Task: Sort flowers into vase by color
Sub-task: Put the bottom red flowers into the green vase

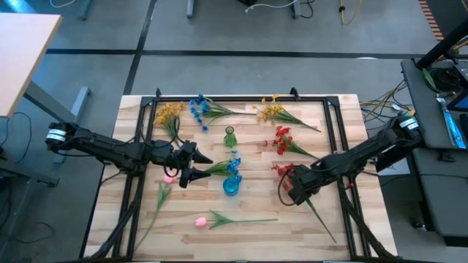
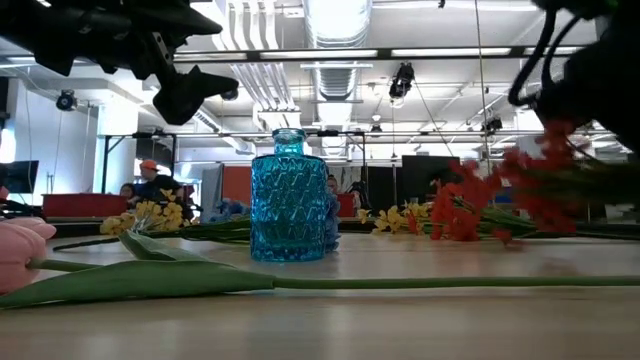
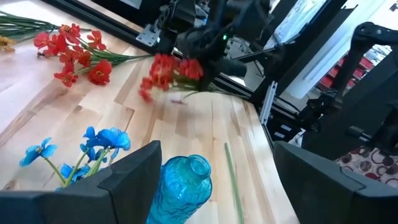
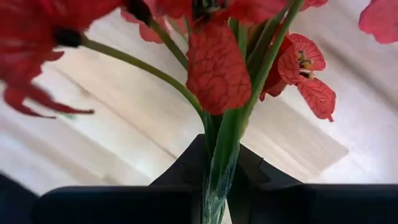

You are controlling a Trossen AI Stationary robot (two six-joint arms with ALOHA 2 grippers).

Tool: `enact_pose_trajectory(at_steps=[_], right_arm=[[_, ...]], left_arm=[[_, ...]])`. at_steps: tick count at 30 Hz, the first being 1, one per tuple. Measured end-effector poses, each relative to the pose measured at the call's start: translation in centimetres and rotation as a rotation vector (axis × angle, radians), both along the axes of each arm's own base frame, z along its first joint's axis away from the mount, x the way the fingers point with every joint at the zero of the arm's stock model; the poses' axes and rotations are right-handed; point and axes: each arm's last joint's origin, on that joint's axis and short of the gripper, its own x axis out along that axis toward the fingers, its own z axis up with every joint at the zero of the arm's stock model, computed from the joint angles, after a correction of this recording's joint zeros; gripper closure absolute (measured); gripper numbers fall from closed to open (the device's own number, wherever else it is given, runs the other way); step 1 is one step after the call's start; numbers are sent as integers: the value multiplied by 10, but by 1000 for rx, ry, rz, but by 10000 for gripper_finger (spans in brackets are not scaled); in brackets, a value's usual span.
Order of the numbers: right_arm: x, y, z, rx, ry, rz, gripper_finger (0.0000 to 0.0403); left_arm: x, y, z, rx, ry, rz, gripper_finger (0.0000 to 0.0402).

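Right gripper point(image 4: 217, 186) clamps the green stem of a red spray point(image 4: 214, 62); in my right wrist view the blossoms fill much of the upper frame and hide part of what lies beyond, and the stem's lower end is cut off. From above, that gripper point(image 1: 296, 186) sits at about 4 o'clock on the table point(image 1: 322, 226), the red spray point(image 1: 281, 172) at its tip. Left gripper point(image 1: 189, 174), fingers wide and holding nothing, hovers near centre, just at 9 o'clock of the blue vase point(image 1: 231, 185). Blue flowers point(image 1: 232, 165) lie beside that vase; I cannot tell whether any stem is inside it. A small green vase point(image 1: 229, 136) stands toward 12. Yellow sprays point(image 1: 170, 113) and more blue ones point(image 1: 199, 107) lie along the far edge, pink tulips point(image 1: 201, 220) toward 6 o'clock. Surface is pale wood planks in a black frame. The low view shows a ceiling of ducts and strip lights, with people small and indistinct beyond the table.
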Motion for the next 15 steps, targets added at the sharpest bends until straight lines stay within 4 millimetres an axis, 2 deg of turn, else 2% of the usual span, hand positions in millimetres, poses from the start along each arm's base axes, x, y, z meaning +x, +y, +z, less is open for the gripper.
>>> enact_pose_trajectory(at_steps=[8,15], right_arm=[[-10,-11,36,-131,-315,6,374],[-1,-15,72,-353,-763,101,374]], left_arm=[[0,0,0,-17,5,4,109],[0,0,0,-22,6,5,109]])
